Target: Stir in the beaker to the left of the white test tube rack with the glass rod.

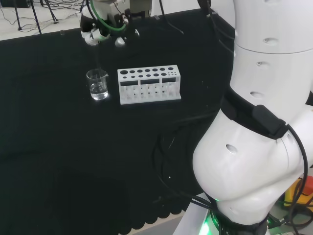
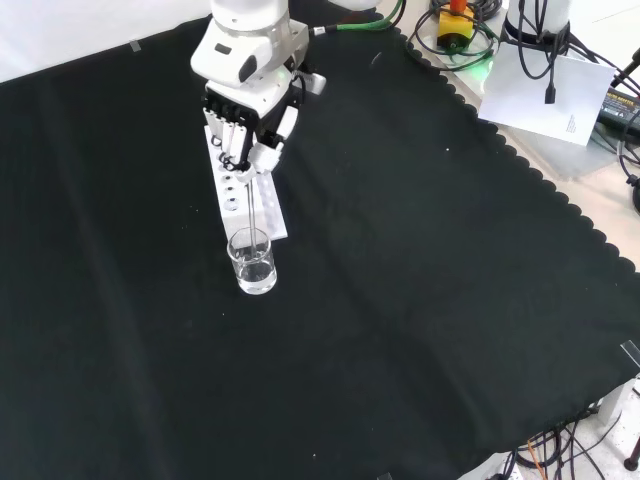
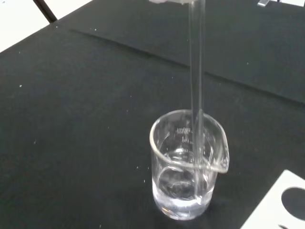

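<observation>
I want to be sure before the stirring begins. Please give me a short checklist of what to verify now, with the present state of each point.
1. Glass rod held by the robot hand: ok, fingers are curled round its top in the front view.
2. Rod's lower end inside the beaker: ok, the wrist view shows it passing the rim.
3. Beaker upright on the black cloth, holding clear liquid: ok.
4. Beaker apart from the white test tube rack: ok, a gap shows in the head view.
5. Rod tip clear of the beaker bottom: cannot tell.
</observation>
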`<state>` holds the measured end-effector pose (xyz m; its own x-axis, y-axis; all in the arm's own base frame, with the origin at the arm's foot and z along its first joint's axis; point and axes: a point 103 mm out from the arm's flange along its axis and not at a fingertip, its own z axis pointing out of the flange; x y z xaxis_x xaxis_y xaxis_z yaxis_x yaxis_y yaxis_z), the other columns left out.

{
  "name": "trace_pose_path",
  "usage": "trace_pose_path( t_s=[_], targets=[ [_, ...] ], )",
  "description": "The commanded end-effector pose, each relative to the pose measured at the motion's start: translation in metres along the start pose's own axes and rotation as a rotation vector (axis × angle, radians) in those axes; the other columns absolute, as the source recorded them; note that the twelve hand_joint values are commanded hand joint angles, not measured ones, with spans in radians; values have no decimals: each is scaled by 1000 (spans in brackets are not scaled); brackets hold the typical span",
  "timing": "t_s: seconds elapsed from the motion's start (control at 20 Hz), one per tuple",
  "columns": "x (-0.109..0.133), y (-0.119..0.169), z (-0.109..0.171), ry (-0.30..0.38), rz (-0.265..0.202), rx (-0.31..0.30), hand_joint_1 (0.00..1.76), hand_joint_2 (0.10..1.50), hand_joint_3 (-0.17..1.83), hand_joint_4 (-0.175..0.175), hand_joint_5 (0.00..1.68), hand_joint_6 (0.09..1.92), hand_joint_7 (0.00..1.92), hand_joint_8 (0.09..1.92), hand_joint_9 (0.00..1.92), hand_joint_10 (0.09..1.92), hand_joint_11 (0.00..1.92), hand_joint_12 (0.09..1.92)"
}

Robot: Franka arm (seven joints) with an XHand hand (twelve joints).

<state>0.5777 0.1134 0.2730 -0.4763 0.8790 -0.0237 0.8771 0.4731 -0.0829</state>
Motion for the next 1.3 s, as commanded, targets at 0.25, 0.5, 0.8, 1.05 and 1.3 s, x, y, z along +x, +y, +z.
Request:
trace_pose_path(
  t_s=[0.25,0.5,0.8,1.05,1.3],
  targets=[
    [42,10,-5,19,-85,-25,1292,1082,0,-175,1031,635,1101,1124,1560,879,1564,764],
    [40,26,-5,37,-114,-55,1292,1082,0,-175,1031,635,1101,1124,1560,878,1564,764],
    [-6,17,-6,9,-52,-33,1292,1082,0,-175,1031,635,1101,1124,1560,878,1564,764],
    [-10,0,-12,-2,-27,-29,1292,1082,0,-175,1031,635,1101,1124,1559,878,1564,764],
    [10,1,-19,-15,-46,-45,1292,1082,0,-175,1031,635,1101,1124,1559,879,1564,765]
  ],
)
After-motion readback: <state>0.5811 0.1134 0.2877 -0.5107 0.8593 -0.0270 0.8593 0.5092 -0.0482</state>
